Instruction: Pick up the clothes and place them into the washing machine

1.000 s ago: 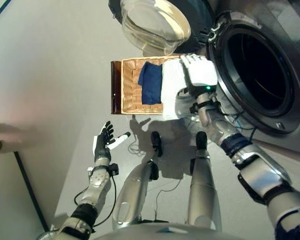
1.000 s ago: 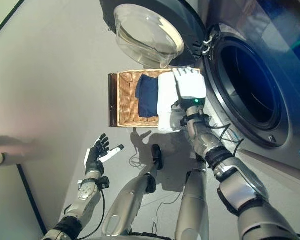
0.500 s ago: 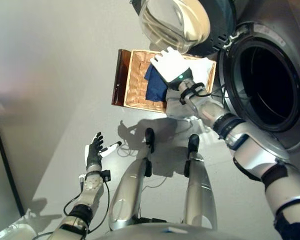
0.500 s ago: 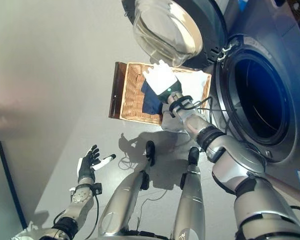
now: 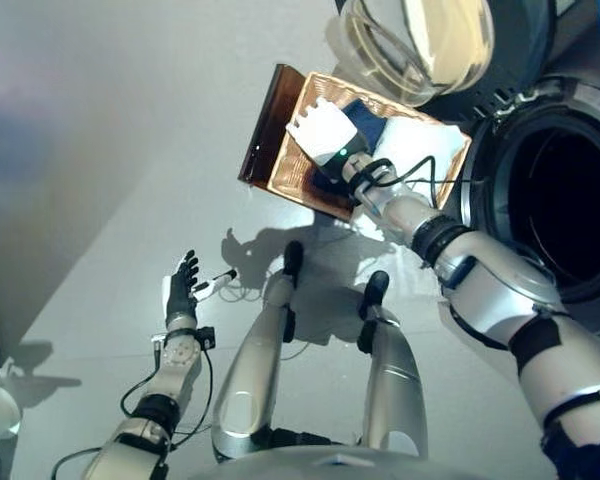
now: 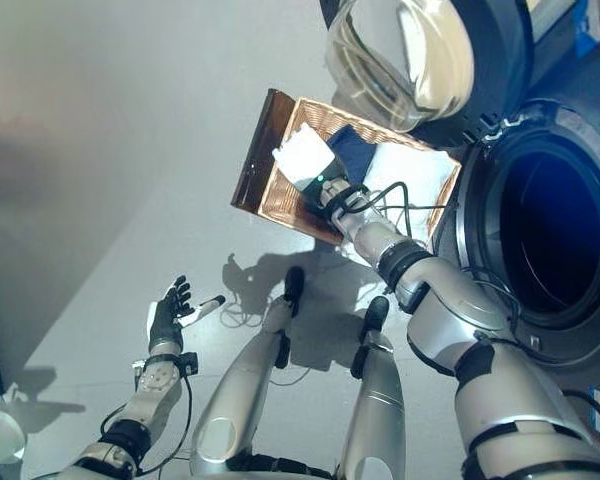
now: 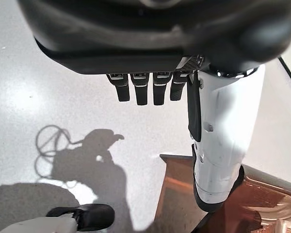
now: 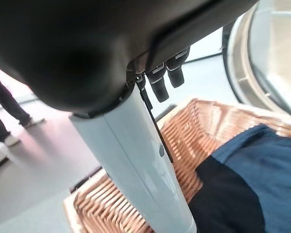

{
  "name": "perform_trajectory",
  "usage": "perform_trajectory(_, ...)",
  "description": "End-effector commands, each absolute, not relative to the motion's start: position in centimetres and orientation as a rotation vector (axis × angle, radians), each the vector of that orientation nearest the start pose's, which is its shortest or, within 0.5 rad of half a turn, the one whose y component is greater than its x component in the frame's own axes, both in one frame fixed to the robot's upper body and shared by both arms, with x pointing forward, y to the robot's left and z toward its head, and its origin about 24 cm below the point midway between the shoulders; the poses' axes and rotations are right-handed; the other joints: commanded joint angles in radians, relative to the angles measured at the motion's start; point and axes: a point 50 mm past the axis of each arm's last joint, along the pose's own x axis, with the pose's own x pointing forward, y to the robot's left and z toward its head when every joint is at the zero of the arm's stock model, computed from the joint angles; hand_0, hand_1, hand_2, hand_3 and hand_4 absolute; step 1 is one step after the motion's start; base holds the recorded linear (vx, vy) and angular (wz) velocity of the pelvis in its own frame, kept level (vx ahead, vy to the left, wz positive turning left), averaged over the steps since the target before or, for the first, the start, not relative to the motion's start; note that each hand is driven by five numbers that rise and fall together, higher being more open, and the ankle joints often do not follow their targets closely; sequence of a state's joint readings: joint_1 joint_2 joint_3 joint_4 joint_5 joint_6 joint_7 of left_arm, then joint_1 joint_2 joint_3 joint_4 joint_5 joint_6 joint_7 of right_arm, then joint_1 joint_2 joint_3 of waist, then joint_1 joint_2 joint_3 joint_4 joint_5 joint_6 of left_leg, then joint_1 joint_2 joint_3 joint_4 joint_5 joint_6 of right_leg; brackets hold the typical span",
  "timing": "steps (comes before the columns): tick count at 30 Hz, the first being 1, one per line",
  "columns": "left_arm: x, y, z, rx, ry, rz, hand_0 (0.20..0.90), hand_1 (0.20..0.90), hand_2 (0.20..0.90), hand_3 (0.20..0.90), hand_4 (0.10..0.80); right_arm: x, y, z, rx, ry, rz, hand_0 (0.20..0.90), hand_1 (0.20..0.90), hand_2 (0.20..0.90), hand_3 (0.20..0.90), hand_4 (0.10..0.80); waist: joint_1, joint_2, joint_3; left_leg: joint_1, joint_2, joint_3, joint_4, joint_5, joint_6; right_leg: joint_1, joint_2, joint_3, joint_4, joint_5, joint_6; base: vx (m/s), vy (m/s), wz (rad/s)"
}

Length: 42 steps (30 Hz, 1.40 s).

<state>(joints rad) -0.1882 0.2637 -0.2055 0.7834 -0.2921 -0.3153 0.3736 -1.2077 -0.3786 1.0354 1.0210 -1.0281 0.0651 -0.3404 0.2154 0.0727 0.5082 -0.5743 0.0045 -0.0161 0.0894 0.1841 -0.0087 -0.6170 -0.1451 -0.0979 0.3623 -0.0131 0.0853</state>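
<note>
A shallow wicker basket (image 5: 296, 168) rests on a low dark brown box (image 5: 261, 150) beside the washing machine (image 5: 560, 210). A dark blue cloth (image 5: 365, 122) and a white cloth (image 5: 420, 150) lie in the basket. My right hand (image 5: 322, 134) hovers open over the basket's left half, just above the blue cloth (image 8: 252, 170), touching nothing. Its fingers (image 8: 161, 82) are straight in the right wrist view. My left hand (image 5: 181, 290) hangs open and empty over the floor at lower left, fingers (image 7: 144, 87) relaxed.
The machine's round glass door (image 5: 420, 45) stands swung open above the basket. The dark drum opening (image 5: 570, 215) lies right of the basket. A person's legs (image 8: 2, 114) stand far off on the grey floor (image 5: 110, 150).
The camera has shifted. My right hand has moved left across the basket, from over the white cloth to over the blue cloth and the basket's left half. The left hand stays idle.
</note>
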Motion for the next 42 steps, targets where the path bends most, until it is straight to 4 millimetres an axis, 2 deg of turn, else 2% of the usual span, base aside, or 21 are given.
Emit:
perform_trajectory(1,25.9,23.6,-2.4,0.139,0.149,0.396,0.9,0.9,0.9,0.9,0.8,41.5,-7.7,23.6,-2.144,-0.784,-0.072,0.9,0.9,0.9,0.9,0.8,0.038,-0.003,0.012,-0.038,-0.029,0.051,0.032,-0.035,-0.058,0.0,-0.005,-0.009,0.015,-0.029,-0.019,0.009,0.011,0.22)
perform_trajectory(12,26.5,22.9,-0.8,0.09,0.069,0.367,0.9,0.9,0.9,0.9,0.8,42.3,-11.5,24.5,-2.184,-0.642,-0.13,0.9,0.9,0.9,0.9,0.8,0.049,-0.013,0.012,-0.107,-0.032,0.027,0.033,-0.023,-0.064,-0.045,-0.009,-0.043,0.018,-0.033,-0.022,0.016,0.006,0.1)
perform_trajectory(15,26.6,22.5,-0.1,0.066,0.035,0.357,0.9,0.9,0.9,0.9,0.8,42.4,-13.4,24.7,-2.185,-0.581,-0.157,0.9,0.9,0.9,0.9,0.8,0.047,-0.016,0.012,-0.134,-0.031,0.023,0.038,-0.023,-0.066,-0.07,-0.007,-0.047,0.018,-0.031,-0.022,0.017,0.014,0.08)
perform_trajectory(19,26.5,22.4,-0.2,0.061,0.039,0.356,0.9,0.9,0.9,0.9,0.8,42.4,-15.0,24.4,-2.187,-0.524,-0.172,0.9,0.9,0.9,0.9,0.8,0.042,-0.016,0.012,-0.154,-0.029,0.023,0.04,-0.021,-0.068,-0.087,-0.006,-0.047,0.017,-0.03,-0.022,0.0,0.0,0.0)
perform_trajectory(24,26.5,21.8,0.0,0.04,0.029,0.337,0.9,0.9,0.9,0.9,0.8,42.4,-18.2,24.1,-2.199,-0.41,-0.216,0.9,0.9,0.9,0.9,0.8,0.035,-0.009,0.012,-0.175,-0.031,0.025,0.045,-0.021,-0.068,-0.111,-0.006,-0.043,0.019,-0.027,-0.023,0.0,0.0,0.0)
perform_trajectory(32,26.7,21.0,1.8,0.018,-0.06,0.287,0.9,0.9,0.9,0.9,0.8,41.9,-21.3,26.2,-2.162,-0.351,-0.34,0.9,0.9,0.9,0.9,0.8,0.038,0.003,0.012,-0.215,-0.034,0.016,0.048,-0.015,-0.068,-0.142,-0.006,-0.048,0.016,-0.02,-0.02,0.0,0.0,0.0)
perform_trajectory(36,26.7,20.6,2.4,0.005,-0.089,0.264,0.9,0.9,0.9,0.9,0.8,41.8,-21.8,27.1,-2.137,-0.353,-0.383,0.9,0.9,0.9,0.9,0.8,0.044,0.012,0.012,-0.235,-0.037,0.008,0.051,-0.014,-0.068,-0.16,-0.009,-0.055,0.021,-0.021,-0.018,-0.009,-0.007,0.03)
perform_trajectory(42,26.7,20.6,2.5,0.01,-0.095,0.258,0.9,0.9,0.9,0.9,0.8,42.0,-20.1,28.3,-2.085,-0.428,-0.389,0.9,0.9,0.9,0.9,0.8,0.055,0.011,0.012,-0.259,-0.04,-0.001,0.052,-0.009,-0.067,-0.181,-0.015,-0.066,0.03,-0.019,-0.014,0.001,0.004,0.03)
